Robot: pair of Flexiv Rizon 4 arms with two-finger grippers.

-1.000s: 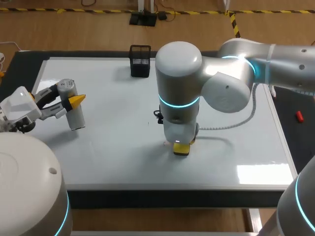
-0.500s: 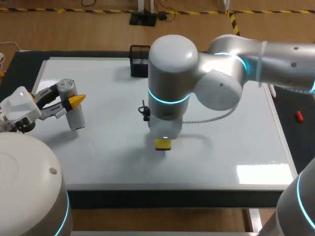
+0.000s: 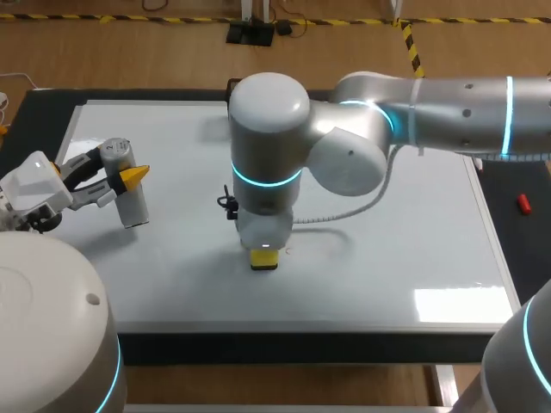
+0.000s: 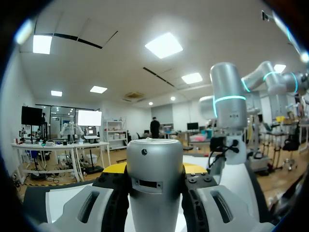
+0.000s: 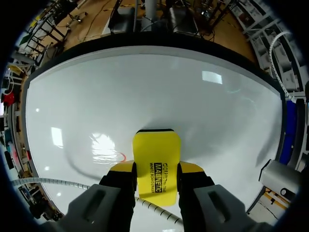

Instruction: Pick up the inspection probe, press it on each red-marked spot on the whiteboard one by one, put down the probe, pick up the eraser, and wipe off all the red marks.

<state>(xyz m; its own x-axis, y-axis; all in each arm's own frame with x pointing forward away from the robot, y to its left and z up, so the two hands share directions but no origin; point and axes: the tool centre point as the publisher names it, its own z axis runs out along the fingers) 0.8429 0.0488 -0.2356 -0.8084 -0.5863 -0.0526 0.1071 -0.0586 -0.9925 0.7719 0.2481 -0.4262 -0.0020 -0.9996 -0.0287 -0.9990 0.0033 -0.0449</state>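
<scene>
Two fingers of the right gripper [image 5: 155, 170] clamp a flat yellow eraser [image 5: 156, 159] with rounded corners. It is pressed on the glossy whiteboard [image 3: 413, 258] near the middle of its front edge, and a thin red mark [image 5: 119, 157] lies just beside it. Farther back, over the whiteboard's left side, the left gripper [image 3: 122, 177] clasps the probe [image 3: 126, 196], a smooth silver-grey cylinder. Since a second ago the eraser has slid leftward across the whiteboard; the probe has not moved.

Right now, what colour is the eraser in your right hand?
Yellow with dark print on top; the eraser shows best in the right wrist view.
</scene>
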